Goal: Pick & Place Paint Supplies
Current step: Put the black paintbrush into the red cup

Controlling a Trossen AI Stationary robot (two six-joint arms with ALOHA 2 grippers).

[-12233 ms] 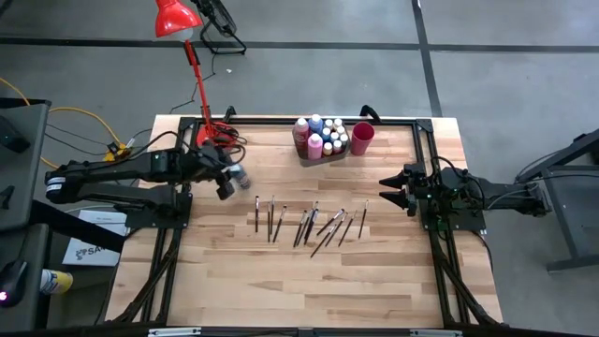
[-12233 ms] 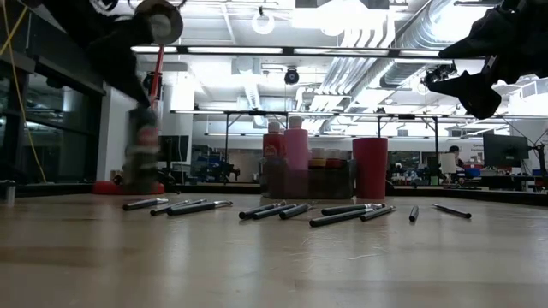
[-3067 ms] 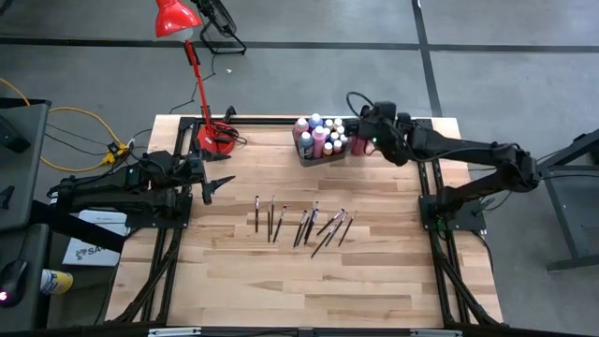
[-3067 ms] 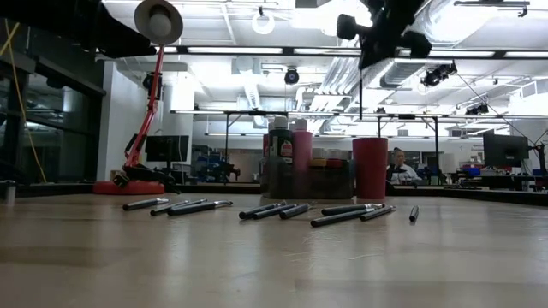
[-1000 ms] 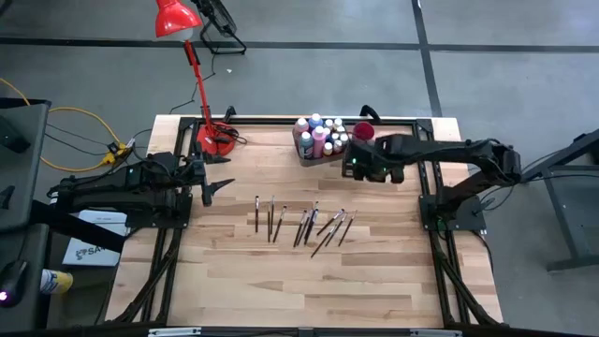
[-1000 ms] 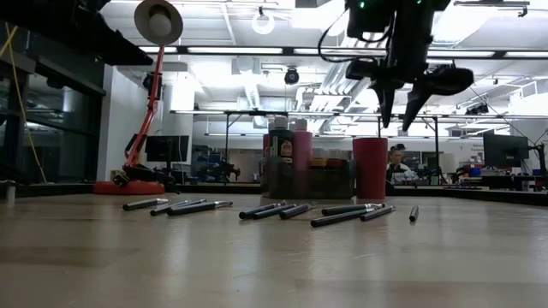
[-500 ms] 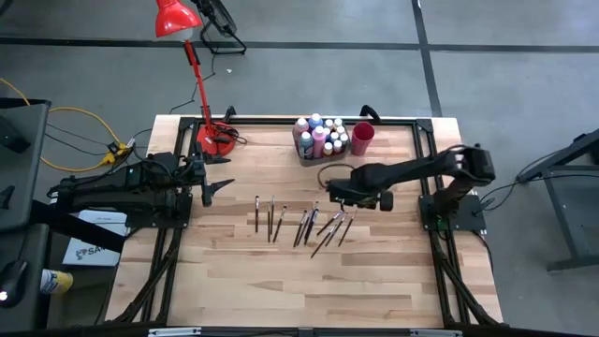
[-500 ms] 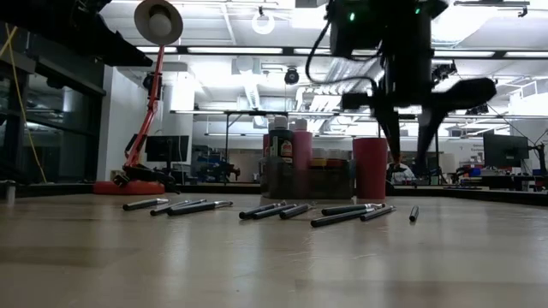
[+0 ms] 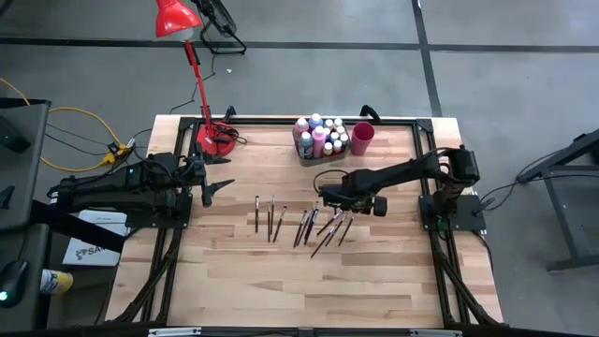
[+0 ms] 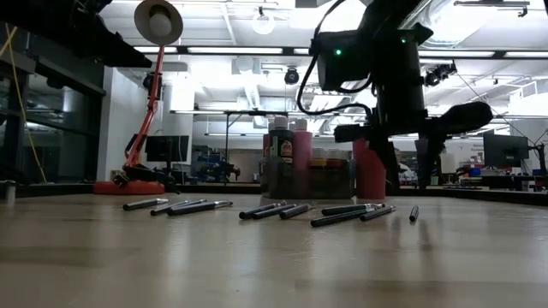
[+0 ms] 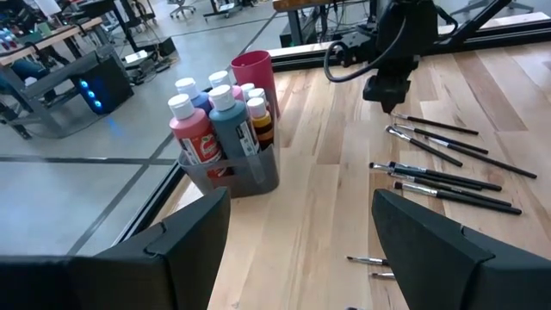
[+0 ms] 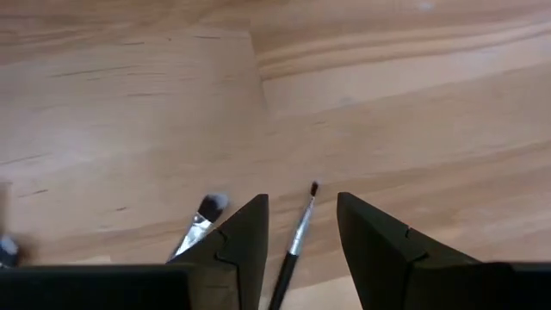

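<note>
Above the brush row, right gripper [image 12: 301, 245] hangs half-open, straddling one brush [image 12: 297, 232]; shift toward its handle, descend, close mid-handle (neighbours lie close), then carry toward twelve o'clock.

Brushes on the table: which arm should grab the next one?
The right: its pincer hangs open directly over a brush in the row, while the left pincer waits open at the table's left edge.
</note>
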